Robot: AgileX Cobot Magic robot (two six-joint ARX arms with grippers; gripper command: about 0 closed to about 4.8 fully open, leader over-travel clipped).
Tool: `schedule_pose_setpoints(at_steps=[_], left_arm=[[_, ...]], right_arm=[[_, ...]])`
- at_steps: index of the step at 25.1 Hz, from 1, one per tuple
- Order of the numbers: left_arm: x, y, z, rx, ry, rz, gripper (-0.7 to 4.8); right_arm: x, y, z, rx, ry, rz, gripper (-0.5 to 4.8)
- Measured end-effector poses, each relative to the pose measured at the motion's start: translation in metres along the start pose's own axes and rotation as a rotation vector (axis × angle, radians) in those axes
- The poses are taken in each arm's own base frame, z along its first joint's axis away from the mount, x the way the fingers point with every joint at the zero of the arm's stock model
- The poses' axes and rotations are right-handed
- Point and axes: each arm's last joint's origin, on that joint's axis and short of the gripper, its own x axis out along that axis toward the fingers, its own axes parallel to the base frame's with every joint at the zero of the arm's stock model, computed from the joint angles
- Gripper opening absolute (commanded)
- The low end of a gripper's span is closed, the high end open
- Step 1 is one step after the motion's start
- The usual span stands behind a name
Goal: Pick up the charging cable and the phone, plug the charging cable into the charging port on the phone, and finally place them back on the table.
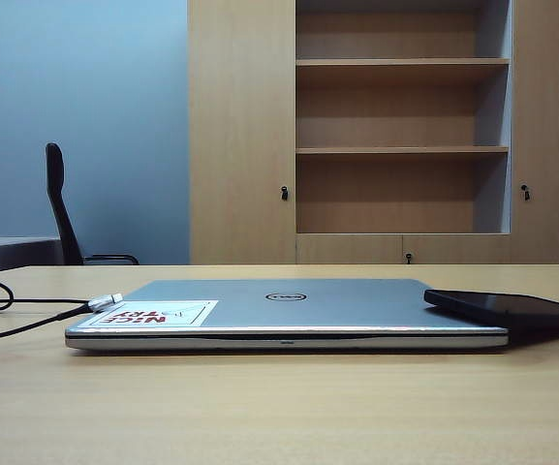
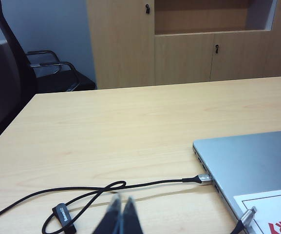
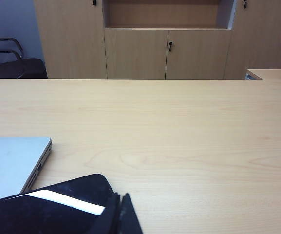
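I see both claws clenched and empty: left gripper (image 2: 120, 217) above the charging cable (image 2: 130, 185), right gripper (image 3: 120, 214) beside the phone (image 3: 47, 207), staged for pickup.

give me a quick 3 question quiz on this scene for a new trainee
1. True or false: the phone lies flat on the table.
2. Which cable end rests on the laptop lid? A) the charging cable tip B) the other black cable plug
3. In what state are the left hand and right hand?

Key
1. False: it leans on the laptop's right corner.
2. A; the other cable is plugged into the laptop's side.
3. Both shut, holding nothing, each seen only in its own wrist view, the left near the cables, the right near the phone.
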Motion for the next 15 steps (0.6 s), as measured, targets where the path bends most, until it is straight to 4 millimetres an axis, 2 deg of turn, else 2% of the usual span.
schedule_pose_setpoints(at_steps=[10,13,15], left_arm=[[0.000,0.000,0.003,-0.026,-0.028,0.001,-0.06],[-0.003,0.001,0.022,-0.082,-0.105,0.001,-0.06],[-0.008,0.001,0.043,-0.090,-0.178,-0.001,-0.06]], right_arm=[[-0.001,0.000,0.002,0.021,0.001,0.000,-0.05],[-0.006,-0.001,0.027,0.065,-0.068,0.000,-0.05],[-0.011,-0.001,0.049,0.072,-0.131,-0.001,-0.05]])
